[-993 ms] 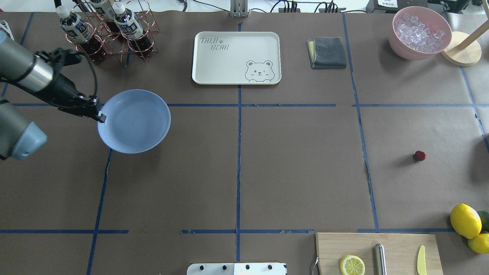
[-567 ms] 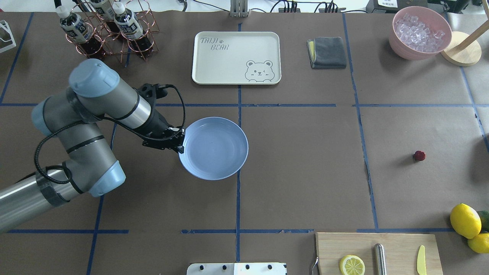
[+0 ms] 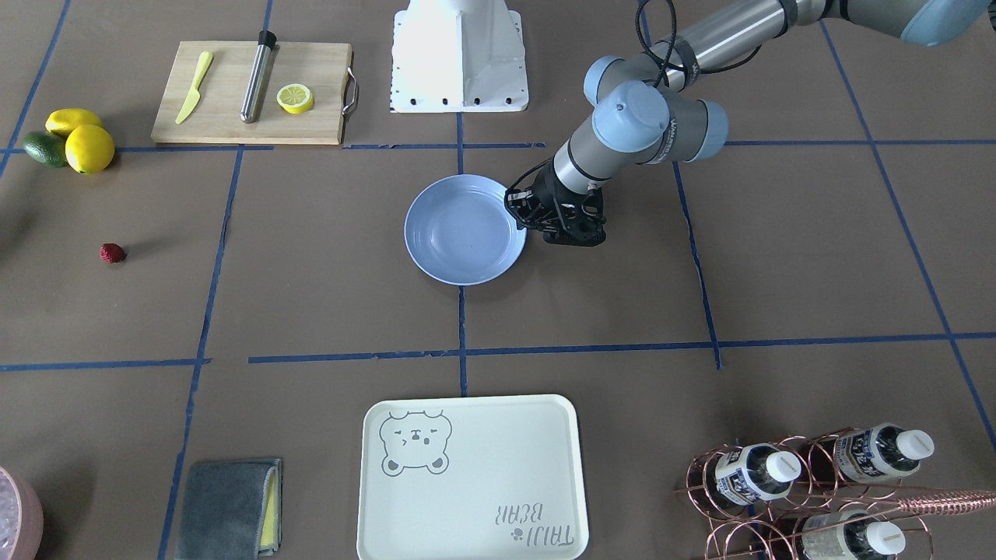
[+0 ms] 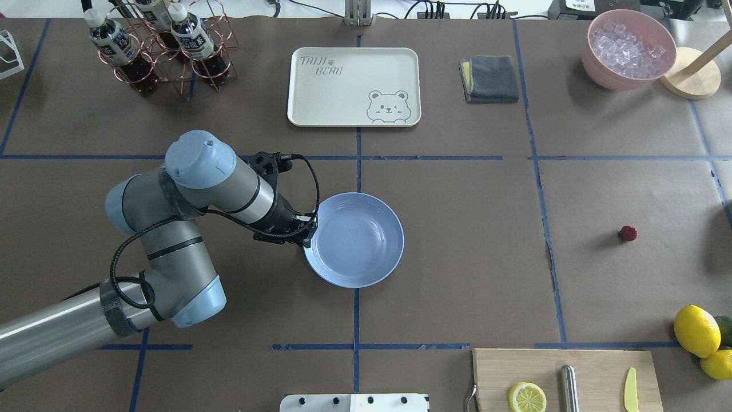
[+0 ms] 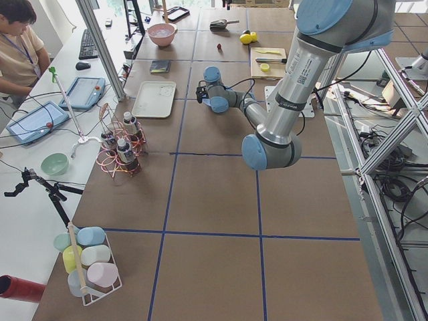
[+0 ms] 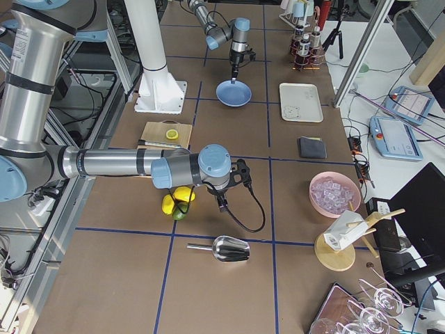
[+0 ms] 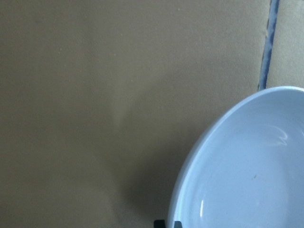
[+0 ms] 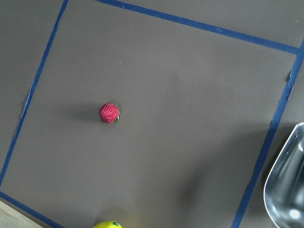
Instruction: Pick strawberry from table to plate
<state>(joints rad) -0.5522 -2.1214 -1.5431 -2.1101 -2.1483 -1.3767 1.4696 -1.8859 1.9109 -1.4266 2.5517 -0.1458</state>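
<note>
The strawberry [image 4: 627, 233] is a small dark-red berry lying alone on the table [image 4: 457, 257] at the right, also seen as the strawberry [image 3: 112, 252] and, from straight above, the strawberry [image 8: 109, 113]. The light blue plate [image 4: 366, 246] is near the table's middle, empty. My left gripper [image 4: 309, 229] is shut on the plate's left rim; in the front view the left gripper [image 3: 520, 218] clamps the plate [image 3: 459, 233]. My right gripper [image 6: 222, 204] shows only in the right side view, and it is open.
A cream bear tray [image 4: 354, 86] and a folded grey cloth [image 4: 489, 78] lie at the back. A bottle rack [image 4: 166, 51] stands back left, a pink ice bowl [image 4: 629, 48] back right. Lemons [image 4: 696, 331] and a cutting board [image 4: 595, 372] lie front right. A metal scoop [image 8: 287, 185] lies nearby.
My left arm has carried the plate from the table's left side rightward and toward the robot, to the middle. The strawberry has stayed where it was.
</note>
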